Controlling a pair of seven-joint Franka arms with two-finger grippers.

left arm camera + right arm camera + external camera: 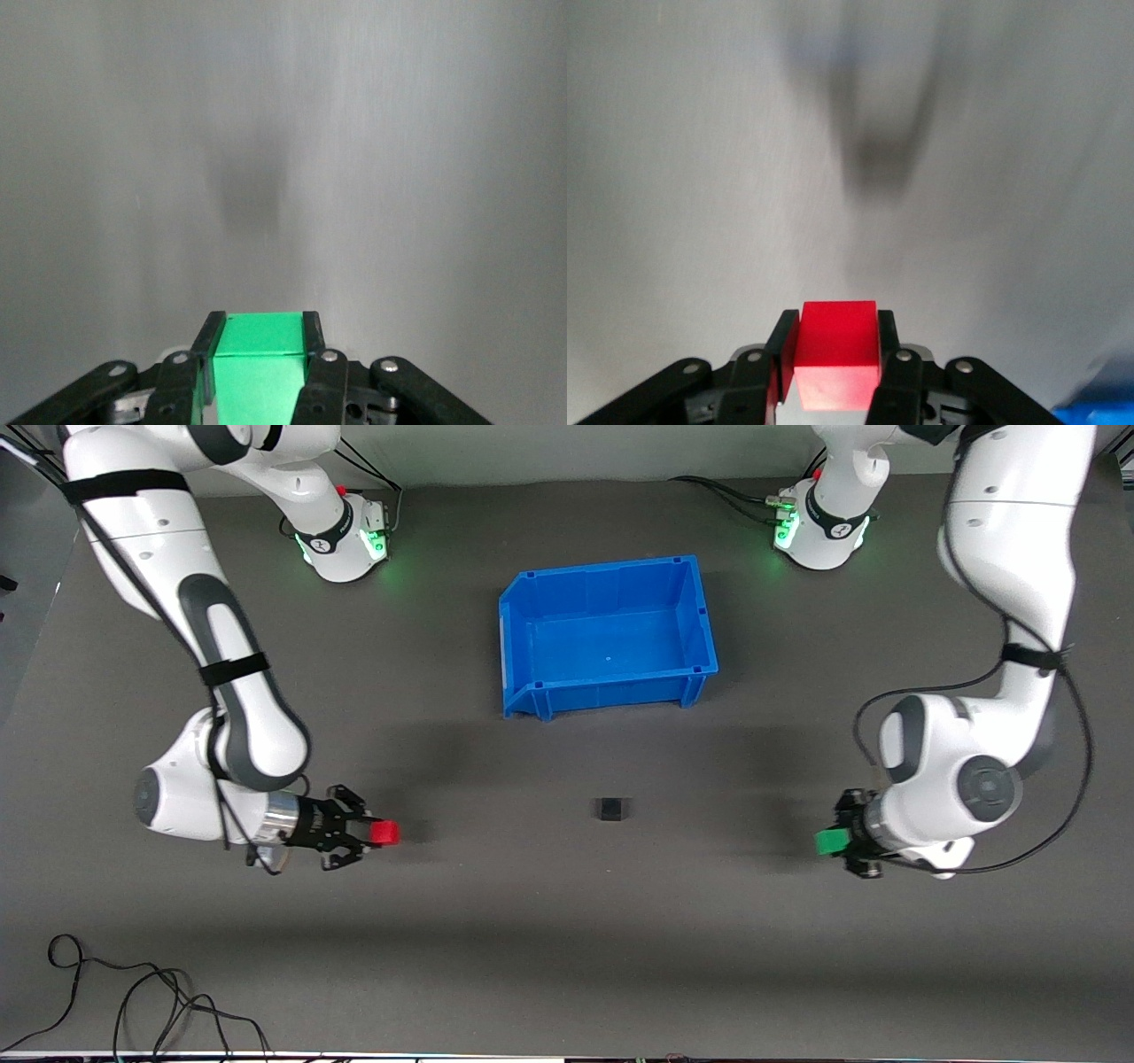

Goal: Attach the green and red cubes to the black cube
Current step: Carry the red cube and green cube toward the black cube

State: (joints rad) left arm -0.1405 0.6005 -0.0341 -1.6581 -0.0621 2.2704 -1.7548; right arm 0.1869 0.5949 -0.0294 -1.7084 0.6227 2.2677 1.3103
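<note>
The black cube (610, 809) sits alone on the dark table mat, nearer to the front camera than the blue bin. My right gripper (379, 833) is shut on the red cube (384, 833), held above the mat toward the right arm's end; the cube shows between the fingers in the right wrist view (837, 350). My left gripper (837, 841) is shut on the green cube (831, 841), held above the mat toward the left arm's end; it shows in the left wrist view (260, 359). Both cubes point toward the black cube, well apart from it.
An open blue bin (532, 691) stands at the table's middle, farther from the front camera than the black cube. Loose black cables (133, 1001) lie at the table's near edge toward the right arm's end.
</note>
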